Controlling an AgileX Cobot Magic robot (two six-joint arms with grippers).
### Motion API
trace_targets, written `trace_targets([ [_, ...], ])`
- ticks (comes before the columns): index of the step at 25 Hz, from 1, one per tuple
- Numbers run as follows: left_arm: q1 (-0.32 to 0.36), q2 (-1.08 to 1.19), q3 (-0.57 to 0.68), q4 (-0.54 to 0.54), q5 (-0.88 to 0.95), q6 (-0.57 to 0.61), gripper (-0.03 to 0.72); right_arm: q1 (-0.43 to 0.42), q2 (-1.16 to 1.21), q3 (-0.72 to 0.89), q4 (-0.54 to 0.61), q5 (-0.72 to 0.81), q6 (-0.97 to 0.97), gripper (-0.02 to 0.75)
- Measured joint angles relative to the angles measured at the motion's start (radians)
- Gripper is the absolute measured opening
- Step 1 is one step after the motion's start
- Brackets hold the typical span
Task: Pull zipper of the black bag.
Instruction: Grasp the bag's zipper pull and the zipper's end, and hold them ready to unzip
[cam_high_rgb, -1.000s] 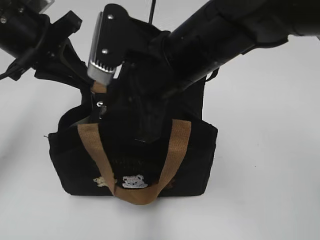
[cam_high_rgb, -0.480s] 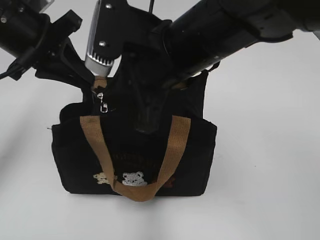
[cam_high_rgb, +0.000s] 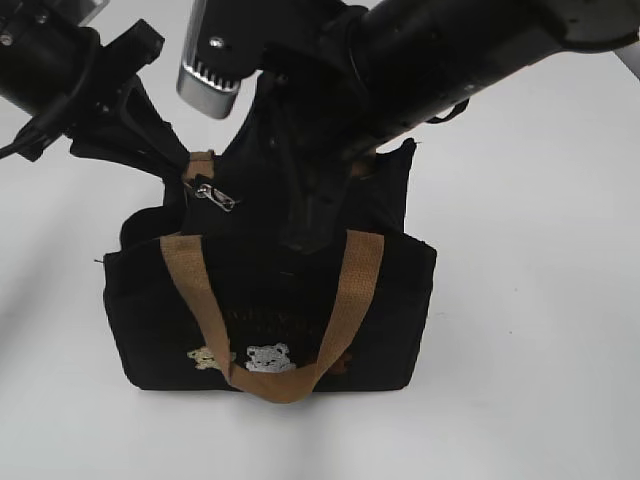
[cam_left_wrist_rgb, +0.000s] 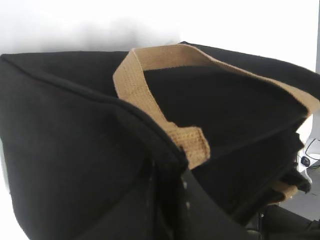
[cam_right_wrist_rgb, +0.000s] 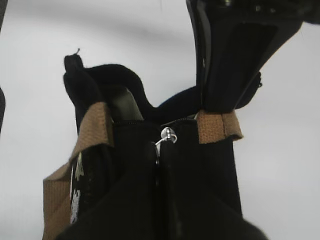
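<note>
The black bag (cam_high_rgb: 392, 300) stands on the white table, with tan handles and bear patches on its front. The silver zipper pull (cam_high_rgb: 216, 195) sits at the bag's top left and points to the right. In the right wrist view the zipper pull (cam_right_wrist_rgb: 167, 135) runs into the tips of my right gripper (cam_right_wrist_rgb: 160, 150), which is shut on it. My right arm reaches over the bag top from the upper right. My left gripper (cam_left_wrist_rgb: 172, 175) is shut on the bag's back left top edge, beside a tan handle end (cam_left_wrist_rgb: 192, 142). It also shows in the exterior view (cam_high_rgb: 180, 170).
The front tan handle (cam_high_rgb: 270, 385) hangs in a loop down the bag's front. White table (cam_high_rgb: 530, 380) surrounds the bag. Both arms crowd the space above the bag. My left gripper's body (cam_right_wrist_rgb: 240, 55) fills the upper right of the right wrist view.
My right arm has risen. The zipper pull went from hanging down to pointing sideways toward the right gripper. The bag's top left has lifted slightly.
</note>
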Motion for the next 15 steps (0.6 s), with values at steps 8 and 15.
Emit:
trace_targets([
  [8,-0.003,0.0,0.0,0.013,-0.002,0.0,0.029,-0.022,-0.003,0.0,-0.202,0.024,0.291,-0.001],
  [15,-0.003,0.0,0.0,0.016,0.008,0.0,0.029,-0.111,-0.058,0.0,-0.268,0.115,0.491,-0.001],
])
